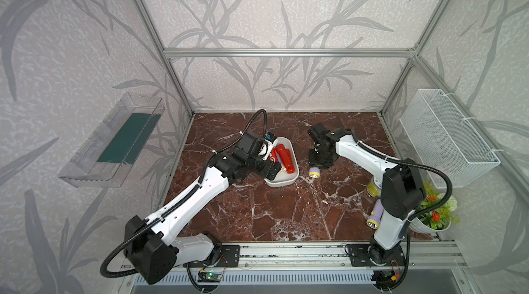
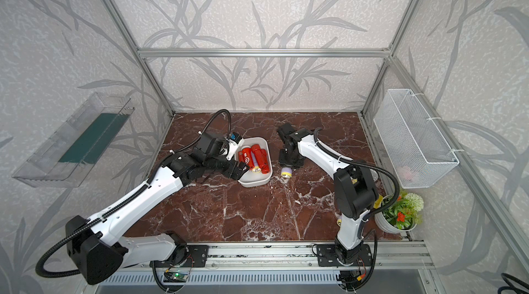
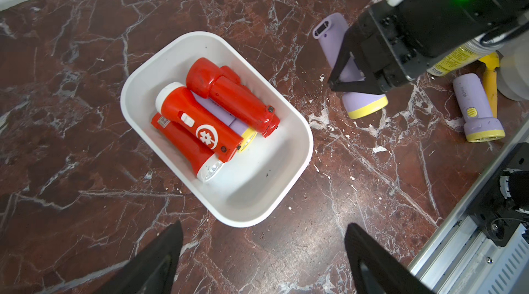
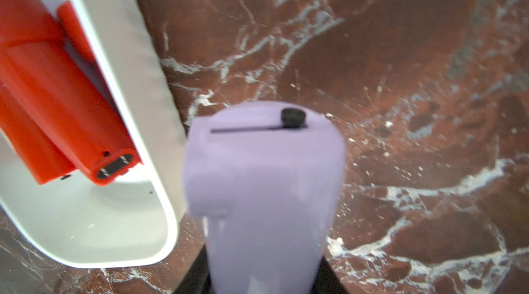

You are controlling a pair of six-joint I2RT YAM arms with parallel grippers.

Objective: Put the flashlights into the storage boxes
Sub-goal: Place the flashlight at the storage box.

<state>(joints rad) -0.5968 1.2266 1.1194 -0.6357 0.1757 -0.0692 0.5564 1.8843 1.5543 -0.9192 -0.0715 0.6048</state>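
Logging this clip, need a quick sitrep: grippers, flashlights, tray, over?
Left gripper open at tray edge. Right gripper shut on lavender flashlight beside tray. Second flashlight loose on table. Nothing seen blocking.

My work surface: red-brown marble tabletop (image 1: 257,209). On or above it I count:
- white tray (image 3: 252,189), near the middle
- lavender flashlight (image 3: 365,103), just beside the tray
- second lavender flashlight (image 3: 472,106), front right, just beside a yellow shovel (image 3: 490,83)
- jar (image 1: 374,188)
- flower pot (image 2: 382,221)
- scattered white flecks
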